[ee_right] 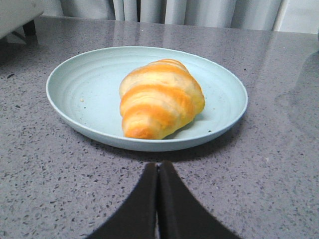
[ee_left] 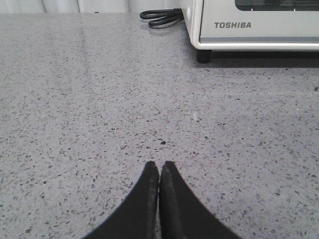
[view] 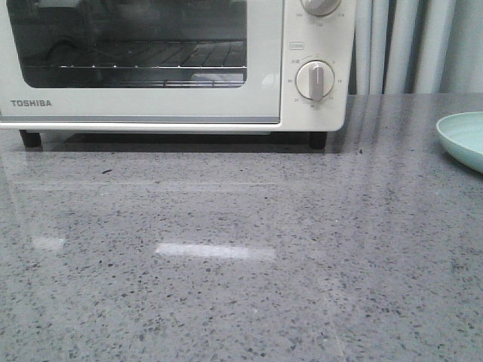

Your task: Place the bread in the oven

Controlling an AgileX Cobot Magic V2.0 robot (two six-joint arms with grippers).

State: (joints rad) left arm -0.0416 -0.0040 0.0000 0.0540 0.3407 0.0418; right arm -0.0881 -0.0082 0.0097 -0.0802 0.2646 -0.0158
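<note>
- While the glossy golden-orange bread [ee_right: 160,99] with pale cream stripes lies on its side inside the round pale-green plate [ee_right: 79,89], one tapered end points toward the right wrist camera and the loaf sits slightly off the plate's middle.
- That plate rests flat on the grey speckled stone table [view: 241,264]; in the front view only a sliver of its rim [view: 462,139] shows, well apart from the oven, on the side of the oven where the knobs are.
- Close to the plate's near rim, the right gripper [ee_right: 158,167] hovers with its two black fingers pressed together, clenched on nothing and not touching the plate or the bread.
- Farther from the plate stands the white Toshiba countertop toaster oven [view: 151,105] on black feet; its glass-windowed door is closed, and a wire rack [view: 151,68] shows through the glass.
- On the oven's plate-side panel sit round silver-white knobs [view: 315,81], one fully in view and another cut off at the frame's edge.
- Beyond the oven's far side from the plate, the left gripper [ee_left: 159,167] hangs over bare table, its black fingers likewise clenched together and holding nothing.
- Past that same corner of the oven, a coiled black power cord [ee_left: 160,17] lies on the table.
- Behind the plate hang pale grey curtains [ee_right: 174,11].
</note>
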